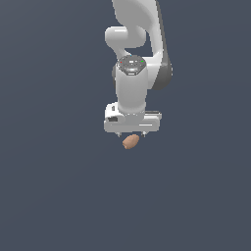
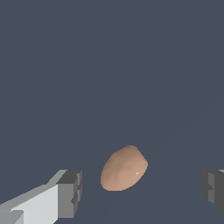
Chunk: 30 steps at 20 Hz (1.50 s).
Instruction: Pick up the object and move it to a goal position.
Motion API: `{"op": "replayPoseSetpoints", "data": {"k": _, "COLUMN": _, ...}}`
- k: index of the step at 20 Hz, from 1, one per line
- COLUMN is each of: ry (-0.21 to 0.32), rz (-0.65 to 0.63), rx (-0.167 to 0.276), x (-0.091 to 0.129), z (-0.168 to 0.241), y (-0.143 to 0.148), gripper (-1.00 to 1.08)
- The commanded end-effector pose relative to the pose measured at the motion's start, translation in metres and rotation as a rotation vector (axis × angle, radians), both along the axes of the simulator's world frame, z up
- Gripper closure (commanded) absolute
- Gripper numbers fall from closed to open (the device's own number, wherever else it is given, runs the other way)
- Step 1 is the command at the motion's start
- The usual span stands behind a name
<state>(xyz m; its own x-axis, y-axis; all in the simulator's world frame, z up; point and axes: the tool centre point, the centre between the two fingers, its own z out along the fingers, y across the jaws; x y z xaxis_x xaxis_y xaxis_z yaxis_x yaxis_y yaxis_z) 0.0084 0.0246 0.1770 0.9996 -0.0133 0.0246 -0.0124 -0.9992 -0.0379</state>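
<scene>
Fingers [image 2: 70, 192] are spread apart, clear of the object [image 2: 124, 168]. It is kept between them so closing can clamp it.

A dull slate-blue ground [image 1: 49, 196] fills the exterior view from 12 o'clock round to 12 again; its tone is flat and nearly even, matte, with no gloss; at 7 o'clock and at 4 o'clock it looks the same as at 10 and at 2; whether it is a floor, a tabletop or only a backdrop cannot be told; the wrist view shows the same ground [image 2: 109, 52], the same slate-blue, plain and smooth across most of that picture; a very faint paler streak may cross it there, too weak to be sure of.
</scene>
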Motion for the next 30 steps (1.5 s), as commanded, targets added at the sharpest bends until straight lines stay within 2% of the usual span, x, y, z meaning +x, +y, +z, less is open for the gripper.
{"op": "replayPoseSetpoints", "data": {"k": 1, "ry": 0.0, "rz": 0.0, "rx": 0.0, "x": 0.0, "z": 0.0, "y": 0.0, "gripper": -0.92}}
{"op": "replayPoseSetpoints", "data": {"k": 10, "ry": -0.012, "rz": 0.037, "rx": -0.021, "x": 0.006, "z": 0.005, "y": -0.01, "gripper": -0.92}}
{"op": "replayPoseSetpoints", "data": {"k": 17, "ry": -0.011, "rz": 0.026, "rx": -0.02, "x": 0.006, "z": 0.004, "y": -0.009, "gripper": -0.92}}
{"op": "replayPoseSetpoints", "data": {"k": 24, "ry": -0.005, "rz": -0.05, "rx": -0.018, "x": 0.001, "z": -0.005, "y": -0.007, "gripper": -0.92}}
{"op": "replayPoseSetpoints", "data": {"k": 30, "ry": 0.003, "rz": -0.166, "rx": -0.015, "x": -0.006, "z": -0.017, "y": -0.003, "gripper": -0.92}}
